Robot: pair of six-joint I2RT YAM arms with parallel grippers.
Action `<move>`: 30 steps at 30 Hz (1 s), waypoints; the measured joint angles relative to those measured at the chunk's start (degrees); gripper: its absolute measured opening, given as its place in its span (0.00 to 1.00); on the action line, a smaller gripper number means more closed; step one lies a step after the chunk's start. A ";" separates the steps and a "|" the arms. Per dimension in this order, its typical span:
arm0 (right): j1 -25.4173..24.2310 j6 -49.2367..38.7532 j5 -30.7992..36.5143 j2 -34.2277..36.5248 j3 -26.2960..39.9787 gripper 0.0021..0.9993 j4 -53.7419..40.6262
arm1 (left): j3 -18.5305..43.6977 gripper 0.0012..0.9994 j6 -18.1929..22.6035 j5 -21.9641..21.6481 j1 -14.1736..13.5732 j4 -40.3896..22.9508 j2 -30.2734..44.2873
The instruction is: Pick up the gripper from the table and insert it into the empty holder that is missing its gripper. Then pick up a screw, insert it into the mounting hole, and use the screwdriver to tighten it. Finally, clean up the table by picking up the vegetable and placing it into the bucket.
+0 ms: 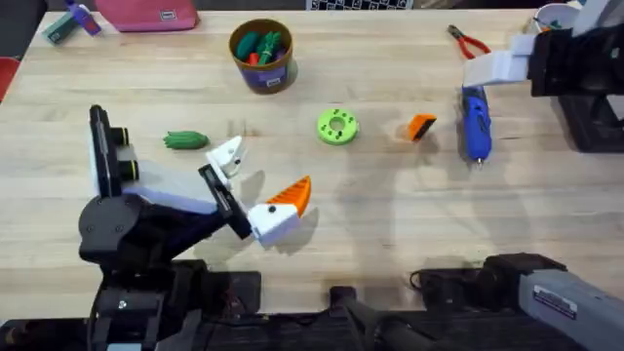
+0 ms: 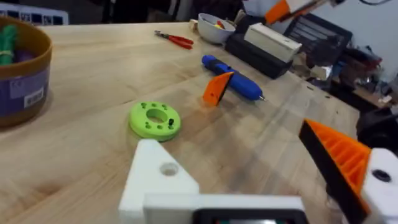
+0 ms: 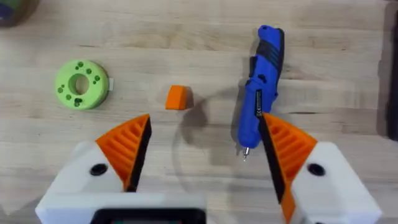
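The loose orange gripper (image 1: 420,127) (image 2: 217,87) (image 3: 176,97) lies on the table between the lime disc and the blue screwdriver (image 1: 475,122) (image 3: 261,87). My left gripper (image 1: 261,175) (image 2: 249,168) is open and holds nothing. One of its fingers is the bare white holder (image 1: 229,156) (image 2: 158,177); the other carries an orange wedge. The green vegetable (image 1: 185,140) lies just left of the holder. My right gripper (image 1: 497,66) (image 3: 205,149) hangs open above the screwdriver's far end. The tan bucket (image 1: 261,54) (image 2: 22,68) stands at the back, with toys inside.
A lime green disc (image 1: 337,127) (image 2: 155,119) (image 3: 79,83) with holes sits mid-table. Red-handled pliers (image 1: 468,41) (image 2: 174,39) lie at the back right, near a white bowl (image 2: 214,28). A pink pouch (image 1: 146,14) rests at the back left. A dark stand (image 1: 595,107) borders the right edge.
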 joint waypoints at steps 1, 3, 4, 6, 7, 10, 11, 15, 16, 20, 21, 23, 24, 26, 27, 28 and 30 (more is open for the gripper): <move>0.00 0.00 0.00 0.00 0.00 0.99 0.00 | 0.00 0.99 1.78 1.08 0.00 -0.20 -0.02; 0.02 0.00 0.00 0.02 0.00 0.99 0.02 | 0.04 0.99 5.12 3.13 0.00 -0.61 -0.02; 0.00 0.00 0.00 0.00 0.00 0.99 0.00 | 0.07 0.99 6.94 4.33 0.00 -0.85 -0.02; 0.00 0.00 0.00 0.00 0.00 0.99 0.02 | 0.09 0.99 9.22 6.08 0.00 -1.09 -0.04; 0.00 0.00 0.00 0.02 0.00 0.99 0.02 | 0.09 0.99 9.99 6.67 0.00 -1.21 -0.04; 0.00 0.00 0.00 0.02 0.00 0.99 0.00 | 0.09 0.99 11.58 8.03 0.00 -1.38 -0.02; 0.01 0.00 0.00 0.00 0.00 0.99 0.01 | 0.09 0.99 11.93 8.30 0.00 -1.43 -0.02; 0.01 0.00 0.00 0.00 0.00 0.99 0.01 | 0.09 0.99 15.38 9.20 0.00 -1.54 -0.03; 0.00 0.00 0.00 0.00 0.00 0.99 0.00 | 0.09 0.99 16.33 9.38 0.00 -1.57 -0.04; 0.00 0.00 0.00 0.00 0.00 0.99 0.02 | 0.09 0.99 18.80 10.22 0.00 -1.70 -0.02; 0.00 0.00 0.00 0.00 0.00 0.99 0.01 | 0.09 0.99 19.18 10.44 0.00 -1.72 -0.04; 0.02 0.00 0.00 0.00 0.00 0.99 0.00 | 0.09 0.99 19.70 10.63 0.00 -1.73 -0.02; 0.00 0.00 0.00 0.00 0.00 0.99 0.02 | 0.09 0.99 19.86 10.66 0.00 -1.76 -0.03; 0.00 0.00 0.00 0.02 0.00 0.99 0.00 | 0.09 0.99 20.07 11.06 0.00 -1.88 -0.04; 0.00 0.00 0.00 0.01 0.00 0.99 0.00 | 0.09 0.99 20.10 11.31 0.00 -1.92 -0.04; 0.00 0.00 0.00 0.00 0.00 0.99 0.01 | 0.09 0.99 20.15 11.61 0.00 -1.96 -0.04; 0.02 0.00 0.00 0.01 0.00 0.99 0.01 | 0.09 0.99 20.29 12.03 0.00 -2.06 -0.02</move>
